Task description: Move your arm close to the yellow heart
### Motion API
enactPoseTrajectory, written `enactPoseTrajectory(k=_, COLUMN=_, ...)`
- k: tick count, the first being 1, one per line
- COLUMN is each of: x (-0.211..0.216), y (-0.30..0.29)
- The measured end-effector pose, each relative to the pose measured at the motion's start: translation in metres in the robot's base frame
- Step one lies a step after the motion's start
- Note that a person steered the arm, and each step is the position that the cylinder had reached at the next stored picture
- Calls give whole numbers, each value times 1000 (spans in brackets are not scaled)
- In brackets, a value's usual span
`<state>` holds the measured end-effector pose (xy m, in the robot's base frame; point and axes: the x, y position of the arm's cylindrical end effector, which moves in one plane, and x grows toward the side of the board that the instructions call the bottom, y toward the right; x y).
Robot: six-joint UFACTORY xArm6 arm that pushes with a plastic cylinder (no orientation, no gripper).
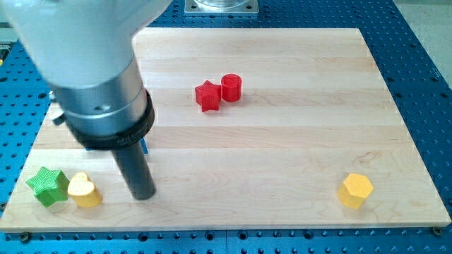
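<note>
The yellow heart [84, 190] lies near the board's bottom left corner, touching a green star [47, 186] on its left. My tip [143, 195] rests on the board just to the right of the yellow heart, a short gap apart from it. The rod rises up into the large grey arm body that fills the view's top left.
A red star [207, 96] and a red cylinder [232, 87] sit touching at the upper middle. A yellow hexagon [354, 190] lies at the bottom right. A blue block [145, 147] is mostly hidden behind the rod. The wooden board [296, 141] ends just below the heart.
</note>
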<state>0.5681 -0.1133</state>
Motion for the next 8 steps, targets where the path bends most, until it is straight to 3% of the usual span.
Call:
enactPoseTrajectory(k=1, x=-1, y=-7)
enactPoseTrajectory(k=2, x=25, y=4)
enactPoseTrajectory(k=3, x=46, y=-35)
enactPoseTrajectory(k=8, x=50, y=-43)
